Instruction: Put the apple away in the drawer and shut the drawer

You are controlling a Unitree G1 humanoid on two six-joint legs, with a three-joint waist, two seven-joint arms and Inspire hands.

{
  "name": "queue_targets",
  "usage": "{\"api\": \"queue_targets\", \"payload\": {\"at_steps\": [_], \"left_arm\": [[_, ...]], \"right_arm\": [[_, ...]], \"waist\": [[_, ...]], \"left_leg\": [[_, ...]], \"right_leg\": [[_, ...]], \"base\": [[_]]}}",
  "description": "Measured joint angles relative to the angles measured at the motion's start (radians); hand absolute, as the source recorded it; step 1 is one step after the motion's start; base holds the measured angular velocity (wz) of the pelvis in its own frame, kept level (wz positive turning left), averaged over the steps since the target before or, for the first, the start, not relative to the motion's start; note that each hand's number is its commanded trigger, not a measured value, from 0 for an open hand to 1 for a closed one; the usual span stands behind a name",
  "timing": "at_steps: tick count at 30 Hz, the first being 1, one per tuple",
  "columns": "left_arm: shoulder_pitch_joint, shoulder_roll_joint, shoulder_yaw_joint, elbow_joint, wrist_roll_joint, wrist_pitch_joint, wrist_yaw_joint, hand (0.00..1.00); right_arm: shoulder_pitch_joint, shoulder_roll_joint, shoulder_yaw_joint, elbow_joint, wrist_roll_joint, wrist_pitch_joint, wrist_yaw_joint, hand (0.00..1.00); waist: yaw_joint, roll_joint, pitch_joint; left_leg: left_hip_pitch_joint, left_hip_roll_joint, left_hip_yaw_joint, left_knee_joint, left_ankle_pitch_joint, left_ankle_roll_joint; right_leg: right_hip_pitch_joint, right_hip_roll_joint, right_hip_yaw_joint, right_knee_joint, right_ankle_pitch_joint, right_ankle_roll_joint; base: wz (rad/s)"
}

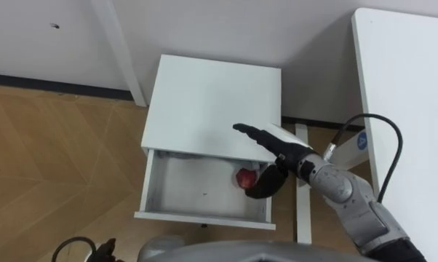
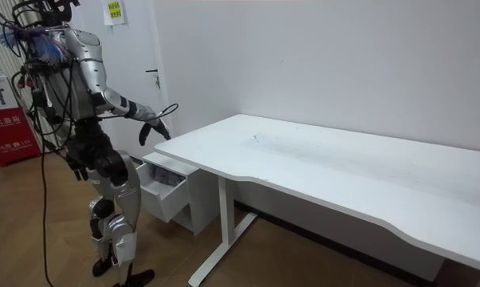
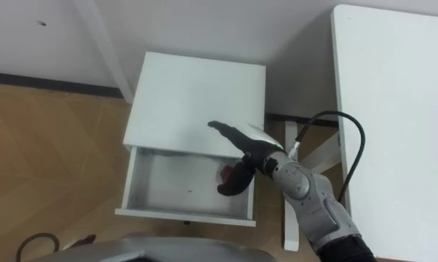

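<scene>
Apple (image 1: 244, 178), red and small, lies inside the 1 open drawer (image 1: 197, 215) of the white cabinet (image 1: 212, 98). It sits at the drawer's right back corner, close under the front edge of the cabinet top. Nearest to us is the drawer's front wall, standing well out over the wooden floor (image 1: 52, 153). Behind that wall the drawer's pale bottom is bare up to the apple. We see the right hand (image 1: 276, 154) reaching in from the lower right and hanging over that same corner. Its fingers (image 1: 249, 132) are stretched flat and point left across the front edge of the cabinet top, released and clasping nothing. Its dark thumb side droops into the drawer just beside the apple, at the apple's right, and whether it touches the fruit we cannot tell. Beyond the hand the cabinet top runs back to the white wall (image 1: 226, 29). On the right the white desk (image 1: 408, 94) stands beside the cabinet, apart from it, with 1 white leg (image 1: 303, 196) showing between the 2. In the room view we find the robot upright in front of the cabinet, at the desk's end on the room view's left, its right arm held forward above the drawer. Its left hand (image 2: 78, 167) hangs low by its hip, and that hand is open and holds nothing.
</scene>
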Motion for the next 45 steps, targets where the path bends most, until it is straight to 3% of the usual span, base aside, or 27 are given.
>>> {"api": "queue_targets", "payload": {"at_steps": [4, 8, 10, 11, 12, 13, 14, 15, 16, 17, 18, 20, 22, 24, 25, 26, 27, 28, 29, 30, 31, 33, 36, 40, 42, 45], "left_arm": [[0.006, -0.004, 0.004, -0.011, 0.000, -0.001, 0.014, 0.00], [0.017, -0.013, 0.033, 0.012, -0.001, -0.013, 0.030, 0.00], [0.020, -0.029, 0.064, 0.011, 0.001, -0.014, 0.034, 0.00], [0.016, -0.037, 0.064, 0.011, 0.000, -0.013, 0.035, 0.00], [0.016, -0.042, 0.062, 0.014, -0.002, -0.014, 0.034, 0.00], [0.016, -0.037, 0.063, 0.014, -0.003, -0.014, 0.034, 0.00], [0.013, -0.026, 0.069, 0.019, -0.002, -0.015, 0.037, 0.00], [0.001, -0.020, 0.080, 0.037, -0.001, -0.020, 0.047, 0.00], [-0.006, -0.012, 0.080, 0.048, -0.002, -0.023, 0.049, 0.00], [-0.007, 0.004, 0.081, 0.055, -0.018, -0.022, 0.047, 0.00], [-0.015, 0.016, 0.080, 0.055, -0.039, -0.018, 0.045, 0.00], [-0.045, 0.032, 0.079, 0.056, -0.041, -0.003, 0.040, 0.00], [-0.042, 0.046, 0.080, 0.052, -0.040, 0.018, 0.042, 0.00], [-0.005, 0.038, 0.081, 0.041, -0.040, 0.035, 0.044, 0.00], [0.005, 0.035, 0.081, 0.037, -0.040, 0.036, 0.044, 0.00], [0.034, 0.034, 0.080, 0.032, -0.040, 0.034, 0.043, 0.00], [0.066, 0.039, 0.081, 0.027, -0.039, 0.035, 0.043, 0.00], [0.078, 0.042, 0.083, 0.024, -0.039, 0.035, 0.044, 0.00], [0.089, 0.048, 0.084, 0.016, -0.041, 0.038, 0.046, 0.00], [0.091, 0.047, 0.086, 0.001, -0.041, 0.038, 0.049, 0.00], [0.090, 0.045, 0.089, -0.007, -0.039, 0.038, 0.050, 0.00], [0.073, 0.044, 0.089, -0.034, -0.041, 0.025, 0.076, 0.00], [0.047, 0.034, 0.089, -0.034, -0.041, 0.004, 0.089, 0.00], [0.025, 0.021, 0.089, -0.033, -0.033, -0.003, 0.089, 0.00], [0.031, 0.009, 0.105, -0.030, -0.031, 0.009, 0.084, 0.00], [0.042, -0.011, 0.143, -0.032, -0.031, 0.028, 0.071, 0.00]], "right_arm": [[0.024, 0.010, -0.039, 0.066, 0.020, -0.014, -0.052, 0.00], [0.043, 0.056, -0.180, 0.261, 0.033, -0.047, -0.155, 0.00], [0.051, 0.058, -0.256, 0.357, 0.032, -0.042, -0.194, 0.00], [0.059, 0.056, -0.311, 0.405, 0.045, -0.038, -0.225, 0.00], [0.067, 0.043, -0.353, 0.442, 0.063, -0.033, -0.257, 0.00], [0.074, 0.041, -0.374, 0.461, 0.077, -0.034, -0.272, 0.00], [0.087, 0.036, -0.407, 0.508, 0.075, -0.042, -0.311, 0.00], [0.077, 0.032, -0.436, 0.543, 0.065, -0.048, -0.339, 0.00], [0.072, 0.032, -0.448, 0.557, 0.066, -0.052, -0.344, 0.00], [0.051, 0.030, -0.465, 0.597, 0.070, -0.063, -0.348, 0.00], [0.039, 0.019, -0.465, 0.624, 0.101, -0.074, -0.363, 0.00], [0.055, -0.004, -0.445, 0.673, 0.138, -0.077, -0.379, 0.00], [0.061, -0.010, -0.407, 0.764, 0.177, -0.053, -0.377, 0.00], [0.070, -0.010, -0.383, 0.788, 0.206, -0.009, -0.377, 0.00], [0.069, -0.010, -0.383, 0.794, 0.213, -0.005, -0.378, 0.00], [0.061, -0.009, -0.380, 0.810, 0.221, 0.001, -0.379, 0.00], [0.059, -0.008, -0.375, 0.829, 0.226, 0.004, -0.380, 0.00], [0.059, -0.006, -0.375, 0.834, 0.226, 0.006, -0.381, 0.00], [0.065, -0.003, -0.373, 0.835, 0.225, 0.008, -0.386, 0.00], [0.066, -0.002, -0.373, 0.835, 0.226, 0.011, -0.388, 0.00], [0.065, 0.001, -0.374, 0.836, 0.226, 0.011, -0.390, 0.00], [0.040, 0.021, -0.376, 0.846, 0.243, 0.002, -0.403, 0.00], [0.003, 0.031, -0.376, 0.869, 0.283, -0.014, -0.407, 0.00], [-0.013, 0.041, -0.376, 0.928, 0.354, -0.018, -0.384, 0.00], [-0.004, 0.052, -0.386, 0.966, 0.398, -0.017, -0.354, 0.00], [0.002, 0.061, -0.387, 1.005, 0.427, 0.001, -0.344, 0.00]], "waist": [[-0.003, 0.004, -0.0010], [-0.044, 0.015, -0.0047], [-0.055, 0.026, -0.0018], [-0.071, 0.042, -0.0026], [-0.089, 0.057, -0.0013], [-0.102, 0.058, -0.0015], [-0.120, 0.057, -0.0034], [-0.124, 0.084, -0.0031], [-0.129, 0.099, -0.0001], [-0.133, 0.102, 0.0077], [-0.145, 0.137, 0.0114], [-0.160, 0.163, 0.0210], [-0.161, 0.157, 0.0243], [-0.162, 0.155, 0.0241], [-0.161, 0.146, 0.0194], [-0.159, 0.137, 0.0175], [-0.158, 0.122, 0.0153], [-0.153, 0.105, 0.0128], [-0.138, 0.079, 0.0124], [-0.123, 0.067, 0.0077], [-0.115, 0.056, 0.0036], [-0.075, 0.017, -0.0058], [-0.064, 0.003, -0.0066], [-0.060, 0.014, -0.0077], [-0.064, 0.021, -0.0040], [-0.072, 0.025, -0.0058]], "left_leg": [[0.001, -0.001, 0.002, 0.000, 0.000, 0.000], [0.000, -0.007, 0.002, 0.021, -0.006, 0.009], [-0.007, -0.012, 0.006, 0.037, -0.016, 0.021], [-0.014, -0.020, 0.007, 0.043, -0.027, 0.035], [-0.022, -0.030, 0.007, 0.056, -0.033, 0.047], [-0.023, -0.040, 0.008, 0.063, -0.034, 0.056], [-0.025, -0.053, 0.006, 0.100, -0.047, 0.078], [-0.039, -0.036, 0.003, 0.145, -0.063, 0.099], [-0.047, -0.029, -0.001, 0.166, -0.075, 0.106], [-0.072, -0.016, -0.003, 0.203, -0.085, 0.114], [-0.110, 0.012, -0.028, 0.246, -0.092, 0.116], [-0.143, 0.043, -0.057, 0.274, -0.093, 0.118], [-0.145, 0.043, -0.059, 0.286, -0.101, 0.131], [-0.147, 0.035, -0.063, 0.301, -0.112, 0.136], [-0.147, 0.030, -0.063, 0.300, -0.112, 0.137], [-0.145, 0.015, -0.064, 0.296, -0.112, 0.137], [-0.139, -0.005, -0.064, 0.292, -0.106, 0.132], [-0.135, -0.018, -0.061, 0.288, -0.106, 0.134], [-0.128, -0.040, -0.058, 0.277, -0.104, 0.139], [-0.124, -0.051, -0.056, 0.259, -0.097, 0.140], [-0.121, -0.053, -0.053, 0.245, -0.089, 0.141], [-0.099, -0.066, -0.039, 0.156, -0.043, 0.132], [-0.082, -0.060, -0.025, 0.117, -0.034, 0.119], [-0.043, -0.054, -0.024, 0.076, -0.030, 0.104], [-0.015, -0.051, -0.023, 0.050, -0.025, 0.096], [0.002, -0.051, -0.023, 0.031, -0.023, 0.089]], "right_leg": [[-0.001, -0.002, 0.000, 0.000, 0.000, 0.000], [0.012, -0.018, -0.023, 0.007, -0.001, 0.002], [-0.008, -0.036, -0.027, 0.069, -0.016, 0.018], [-0.066, -0.065, -0.027, 0.190, -0.037, 0.033], [-0.163, -0.101, -0.020, 0.393, -0.036, 0.031], [-0.217, -0.128, -0.012, 0.503, -0.022, 0.022], [-0.332, -0.175, 0.035, 0.712, 0.069, 0.012], [-0.458, -0.164, 0.115, 0.880, 0.251, 0.020], [-0.527, -0.152, 0.149, 0.995, 0.318, 0.013], [-0.678, -0.115, 0.199, 1.336, 0.256, -0.007], [-0.804, -0.075, 0.193, 1.635, 0.172, -0.022], [-0.949, -0.049, 0.163, 1.869, 0.096, -0.020], [-1.007, -0.047, 0.189, 1.930, 0.057, -0.014], [-0.959, -0.067, 0.220, 1.824, 0.050, -0.008], [-0.924, -0.078, 0.224, 1.756, 0.050, -0.006], [-0.821, -0.099, 0.228, 1.563, 0.051, 0.001], [-0.683, -0.114, 0.220, 1.287, 0.044, 0.015], [-0.611, -0.121, 0.216, 1.148, 0.041, 0.021], [-0.471, -0.127, 0.200, 0.897, 0.041, 0.024], [-0.357, -0.122, 0.167, 0.683, 0.035, 0.031], [-0.310, -0.115, 0.148, 0.587, 0.030, 0.038], [-0.161, -0.070, 0.137, 0.249, 0.028, 0.041], [-0.058, -0.038, 0.138, 0.027, 0.061, 0.044], [-0.020, -0.031, 0.109, -0.001, 0.061, 0.045], [-0.001, -0.027, 0.108, -0.003, 0.054, 0.043], [0.007, -0.027, 0.094, -0.002, 0.042, 0.041]], "base": [[0.00], [0.14], [0.08], [0.06], [0.09], [0.17], [0.00], [-0.09], [-0.54], [-0.41], [-0.32], [0.19], [0.16], [0.09], [0.07], [0.08], [0.07], [0.11], [0.10], [0.08], [-0.09], [-0.28], [-0.19], [-0.03], [0.00], [0.00]]}}
